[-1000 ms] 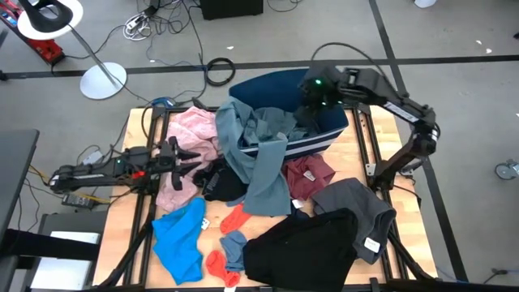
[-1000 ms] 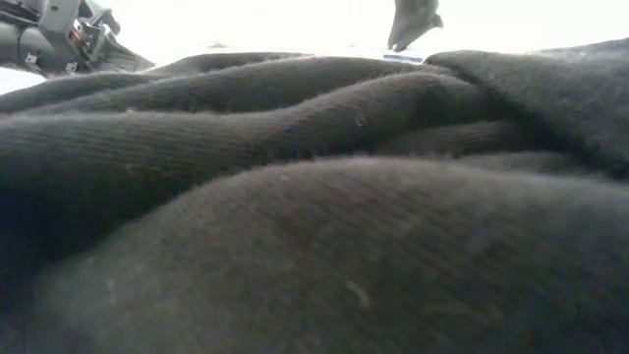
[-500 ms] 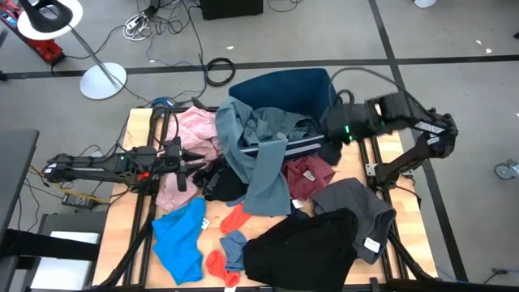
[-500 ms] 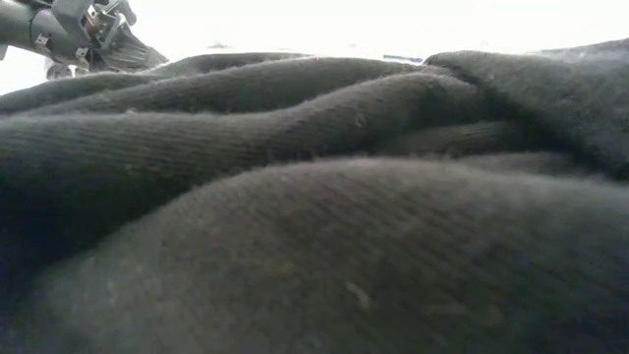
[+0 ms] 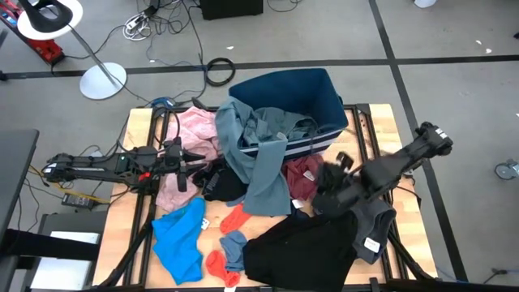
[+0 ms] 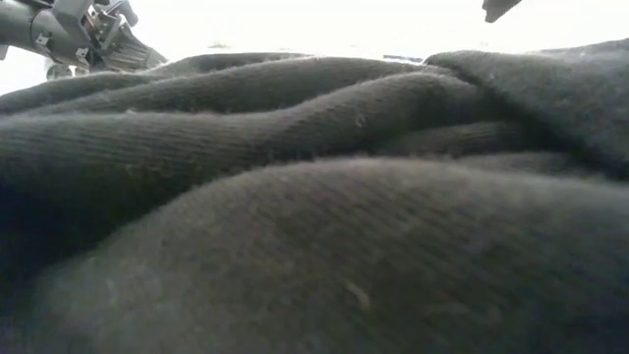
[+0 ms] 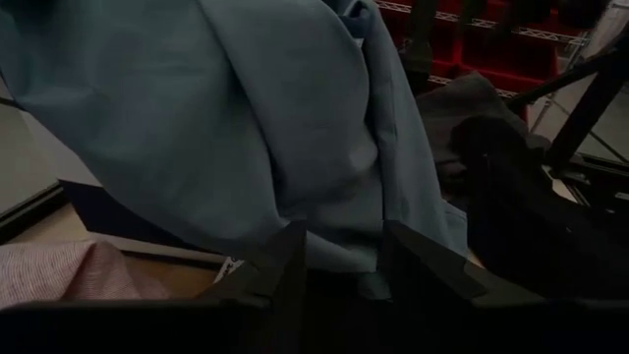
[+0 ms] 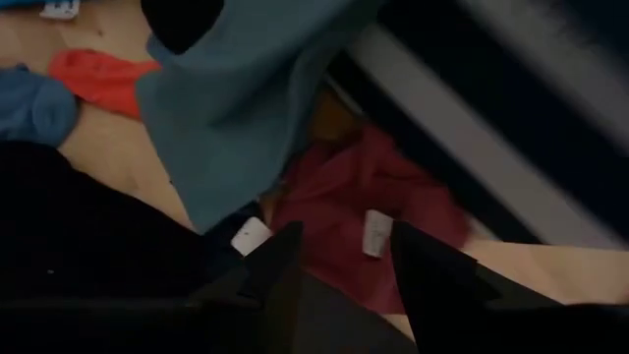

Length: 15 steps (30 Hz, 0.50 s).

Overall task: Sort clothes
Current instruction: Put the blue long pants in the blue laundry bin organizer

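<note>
From above, clothes cover the counter and spill from the bin. Left gripper hovers over the pink garment, jaws apart. Right gripper hangs above the maroon garment; its wrist view shows jaws apart.

Overhead camera sees everything; low camera presses against the black garment.

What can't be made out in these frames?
- Low view: the black garment fills nearly the whole picture, hiding the table.
- High view: the right gripper is motion-blurred over the maroon garment; finger state unclear there.
- High view: the grey-blue garment drapes over the bin, hiding part of its inside.
</note>
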Each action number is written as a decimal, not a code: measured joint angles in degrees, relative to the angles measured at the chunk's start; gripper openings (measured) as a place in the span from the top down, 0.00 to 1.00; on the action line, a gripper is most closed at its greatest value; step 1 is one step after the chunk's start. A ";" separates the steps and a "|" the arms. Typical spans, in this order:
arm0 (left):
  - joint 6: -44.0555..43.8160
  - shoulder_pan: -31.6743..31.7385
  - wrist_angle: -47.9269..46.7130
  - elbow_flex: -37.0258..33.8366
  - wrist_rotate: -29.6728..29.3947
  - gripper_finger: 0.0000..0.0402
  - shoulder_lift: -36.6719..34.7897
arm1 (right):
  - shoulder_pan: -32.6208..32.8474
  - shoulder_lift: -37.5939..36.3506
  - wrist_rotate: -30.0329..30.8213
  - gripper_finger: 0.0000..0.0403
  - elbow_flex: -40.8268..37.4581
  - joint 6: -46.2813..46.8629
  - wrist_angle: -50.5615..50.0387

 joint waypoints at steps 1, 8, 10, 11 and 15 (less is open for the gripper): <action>0.00 0.00 0.00 0.00 0.00 0.65 0.00 | 0.23 0.00 0.15 0.62 -2.49 0.09 3.23; -0.59 0.00 0.00 0.00 0.00 0.65 0.00 | -1.17 0.00 3.24 0.62 -18.09 -2.09 26.49; -0.68 0.00 -0.04 0.00 0.00 0.65 0.00 | -2.33 0.00 3.28 0.62 -21.80 -5.84 33.44; -0.68 0.00 -0.13 0.00 0.00 0.65 0.00 | -2.91 0.00 3.29 0.62 -23.41 -7.77 37.06; -0.71 0.00 -0.44 0.00 0.00 0.65 0.00 | -5.71 0.00 3.18 0.62 -29.22 -13.48 49.93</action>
